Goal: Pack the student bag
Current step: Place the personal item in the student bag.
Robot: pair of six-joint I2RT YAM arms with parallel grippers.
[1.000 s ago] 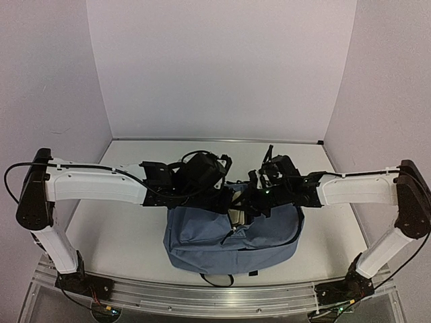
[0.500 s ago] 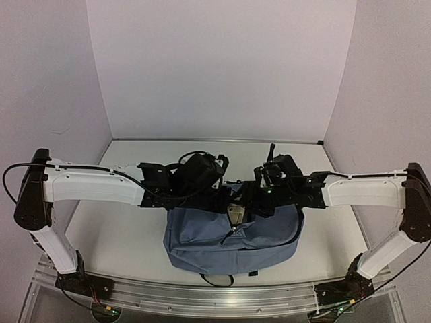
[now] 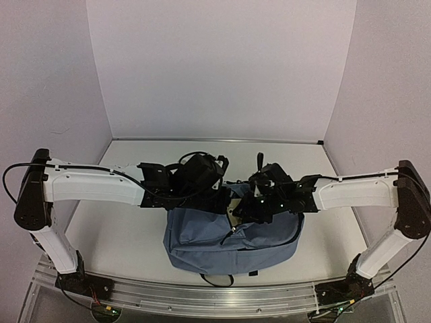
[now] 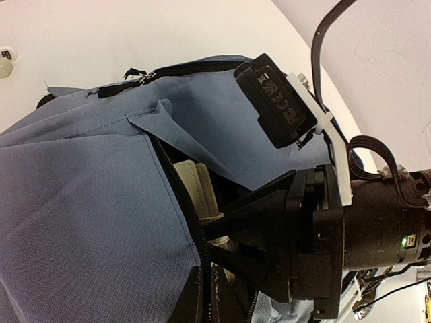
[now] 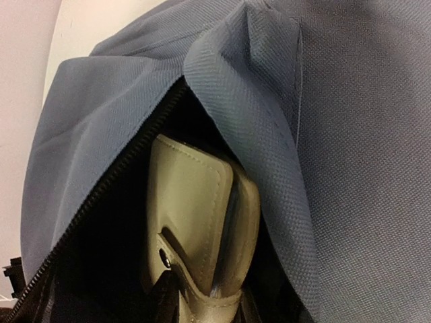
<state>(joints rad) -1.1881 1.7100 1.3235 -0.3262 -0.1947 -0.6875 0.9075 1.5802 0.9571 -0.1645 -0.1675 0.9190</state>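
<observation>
The blue backpack (image 3: 222, 245) lies flat on the white table (image 3: 121, 229), at the 6 o'clock side of it in the overhead view, between the two arm bases. Its zip mouth faces 12 o'clock, and a black strap (image 3: 217, 279) curls out from under its 6 o'clock edge.

Both arms meet over that mouth. The left gripper (image 3: 217, 197) reaches in from 9 o'clock and sits at the 11 o'clock corner of the bag, right at the rim of the opening. Its fingers are closed tight. They are mostly hidden by the wrist, so I cannot tell whether any fabric is pinched between them.

The right gripper (image 4: 210, 237) comes in from 3 o'clock and points into the opening. In the left wrist view its black fingers (image 4: 259, 202) taper toward each other and pass under the raised blue flap, with the zip (image 5: 101, 195) running along the mouth's edge just beside them. A beige stitched case (image 5: 192, 208) stands inside the bag, tucked below the flap. In the right wrist view the case's near end, with a small snap, lies between the dark fingertips at 6 o'clock of the picture. The gap there is narrow, but I cannot tell whether the fingers press on the case or only flank it.
</observation>
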